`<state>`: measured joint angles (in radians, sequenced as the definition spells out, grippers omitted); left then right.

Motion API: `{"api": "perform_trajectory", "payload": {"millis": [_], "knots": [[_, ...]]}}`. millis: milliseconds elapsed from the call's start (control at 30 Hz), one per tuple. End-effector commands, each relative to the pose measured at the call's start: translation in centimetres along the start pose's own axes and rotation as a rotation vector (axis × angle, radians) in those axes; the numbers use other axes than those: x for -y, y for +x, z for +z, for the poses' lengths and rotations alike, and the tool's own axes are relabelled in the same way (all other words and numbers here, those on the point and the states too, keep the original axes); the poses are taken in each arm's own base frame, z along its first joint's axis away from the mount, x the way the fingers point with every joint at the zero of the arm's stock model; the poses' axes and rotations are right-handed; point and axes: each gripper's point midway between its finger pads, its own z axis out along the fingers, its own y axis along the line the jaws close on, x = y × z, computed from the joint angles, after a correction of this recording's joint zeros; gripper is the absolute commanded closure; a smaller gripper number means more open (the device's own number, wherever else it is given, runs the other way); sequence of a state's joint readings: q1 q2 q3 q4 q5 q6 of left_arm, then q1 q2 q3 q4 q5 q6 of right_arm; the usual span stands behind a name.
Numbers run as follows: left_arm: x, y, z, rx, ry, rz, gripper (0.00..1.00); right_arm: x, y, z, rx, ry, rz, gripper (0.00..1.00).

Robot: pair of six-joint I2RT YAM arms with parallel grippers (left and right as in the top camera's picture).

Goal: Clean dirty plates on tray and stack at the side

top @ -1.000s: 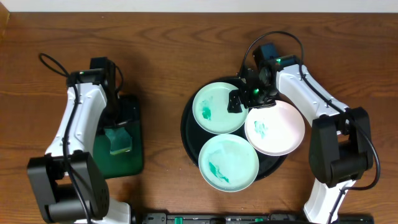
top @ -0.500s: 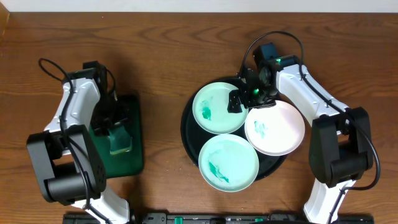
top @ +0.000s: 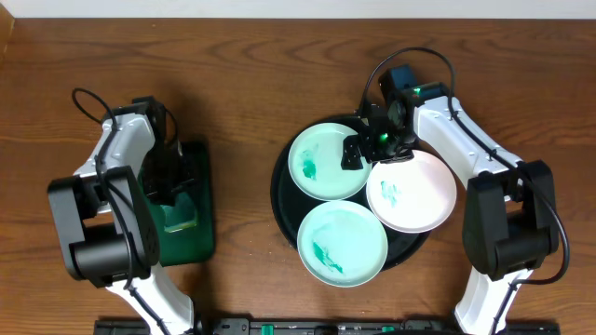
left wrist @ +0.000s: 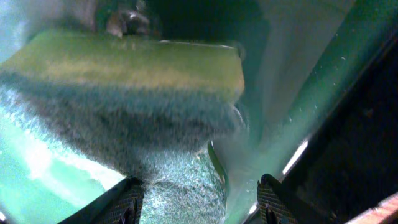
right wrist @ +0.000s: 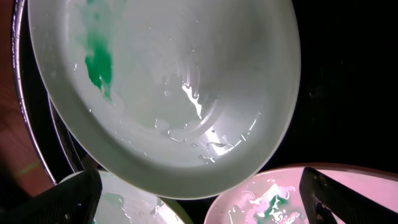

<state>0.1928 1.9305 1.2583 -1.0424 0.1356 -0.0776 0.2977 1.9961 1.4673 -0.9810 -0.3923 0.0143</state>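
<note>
Your left gripper [left wrist: 204, 200] hangs low over the sponge [left wrist: 124, 93] in the green tray [top: 201, 244] by the desk's left edge, fingers apart and the sponge just ahead of them, not yet pinched. Your right gripper [top: 371, 147] is spread wide too, holding nothing, poised at the rim of the far plate [top: 321, 167]. All three plates lie on the black tray [top: 277, 191], right of the desk's centre: that mint one toward the far edge, the near plate [top: 342, 244], also mint, toward the near edge, and the white plate [top: 419, 195] toward the right edge, each showing green smears. The step in hand looks like picking up the sponge. Come down square so the fingers straddle it, close across its middle, taking yellow layer and green scourer together, and lift straight up before crossing over. The green tray looks wet, so expect drips and a slippery hold. Leave the right gripper by the far plate, ready to brace it when wiping starts.
</note>
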Motion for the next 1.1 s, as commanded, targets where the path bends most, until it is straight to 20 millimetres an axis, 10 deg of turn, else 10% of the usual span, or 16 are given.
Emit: {"api": "perform_trajectory", "payload": {"millis": [0,333,700,1067], "knots": [[0.1,0.0,0.7,-0.028,0.006,0.000,0.40,-0.1,-0.6,-0.6,0.019,-0.002,-0.001,0.01],[0.2,0.1,0.2,-0.018,0.008,0.001,0.41,-0.1,-0.6,-0.6,0.021,-0.002,-0.002,0.01],[-0.9,-0.1,-5.3,0.181,-0.048,-0.025,0.33,-0.1,-0.6,-0.6,0.020,-0.002,-0.002,0.01],[-2.2,-0.3,-2.4,0.080,-0.076,-0.071,0.36,-0.1,-0.5,-0.6,0.016,-0.002,-0.007,0.01]]}}
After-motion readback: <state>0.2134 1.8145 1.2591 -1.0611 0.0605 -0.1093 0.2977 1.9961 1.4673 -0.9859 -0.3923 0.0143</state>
